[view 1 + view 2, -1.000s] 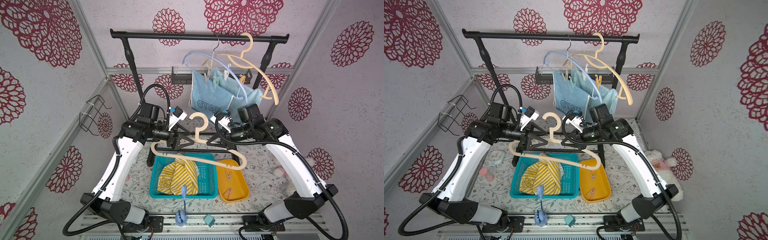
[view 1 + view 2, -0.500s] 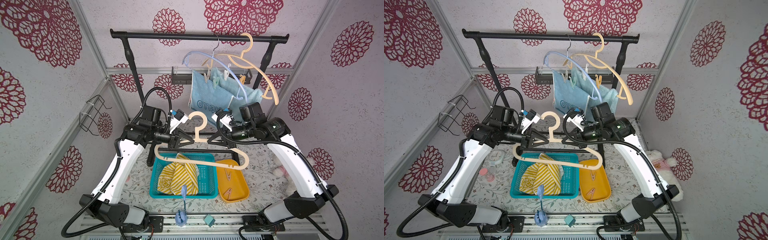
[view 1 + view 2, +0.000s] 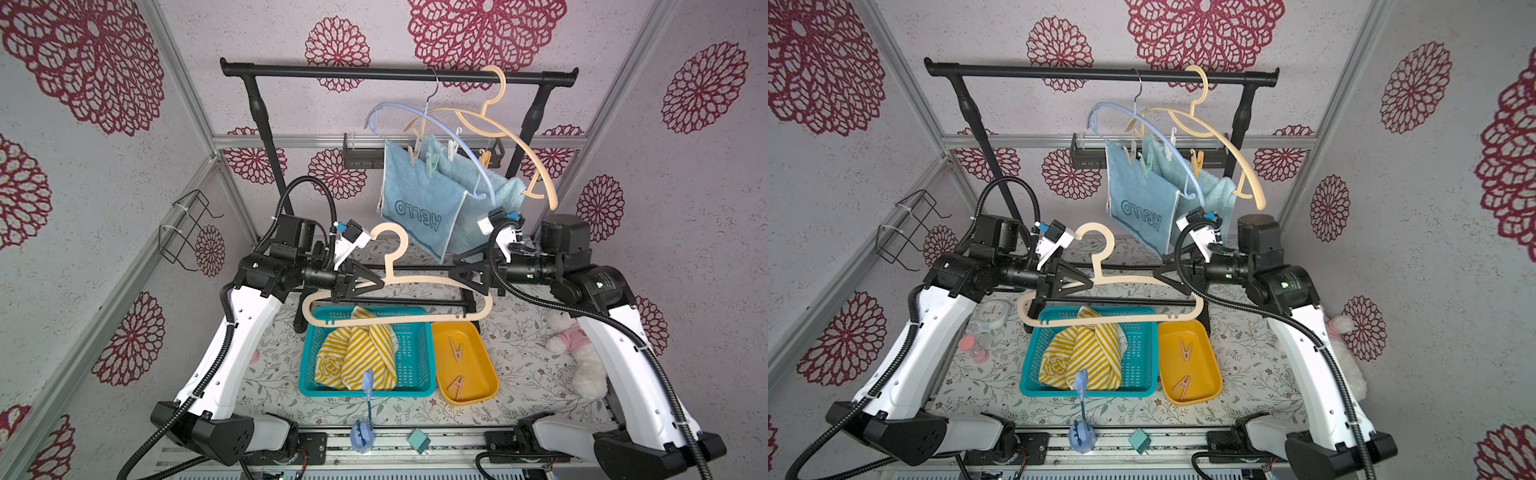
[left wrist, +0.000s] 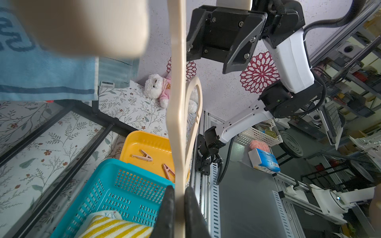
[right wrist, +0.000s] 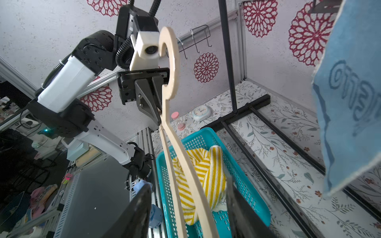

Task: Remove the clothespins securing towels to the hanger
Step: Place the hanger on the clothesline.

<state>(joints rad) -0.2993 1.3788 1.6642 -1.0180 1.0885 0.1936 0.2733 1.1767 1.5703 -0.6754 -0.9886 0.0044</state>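
My left hand [image 3: 379, 285] is clamped on one shoulder of a bare beige hanger [image 4: 178, 103] and holds it roughly level above the teal basket [image 3: 411, 361]. My right hand [image 3: 452, 274] sits at the opposite shoulder with its jaws apart. In the right wrist view the hanger's bars pass between the fingers [image 5: 136, 212], clear of both as far as I can see.

The yellow-and-white striped towel [image 3: 353, 353] lies crumpled in the basket on the counter [image 3: 523, 365]. Just beside the basket, the yellow tray [image 3: 482, 370] holds two pink clothespins [image 3: 456, 348].

Further back, the HELLO towel [image 3: 415, 208] and the plain blue towel [image 3: 465, 174] hang below the black rail [image 3: 332, 75]. A beige clothespin [image 3: 414, 153], a mint green clothespin [image 3: 432, 163], a white clothespin [image 3: 451, 146] and an orange clothespin [image 3: 484, 157] sit along their top edges.
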